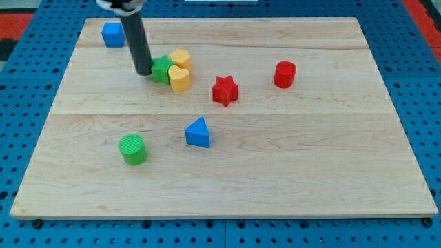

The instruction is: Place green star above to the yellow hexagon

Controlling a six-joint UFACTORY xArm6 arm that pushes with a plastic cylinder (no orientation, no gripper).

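The green star (162,69) lies in the upper left part of the wooden board (310,151), touching the left side of the yellow hexagon (181,58) and the yellow heart (180,79). The hexagon sits just above the heart. My tip (143,71) rests against the star's left side.
A blue cube (113,34) is at the top left corner. A red star (224,90) and a red cylinder (284,74) lie to the right of the yellow blocks. A blue triangle (198,132) and a green cylinder (132,149) lie lower down.
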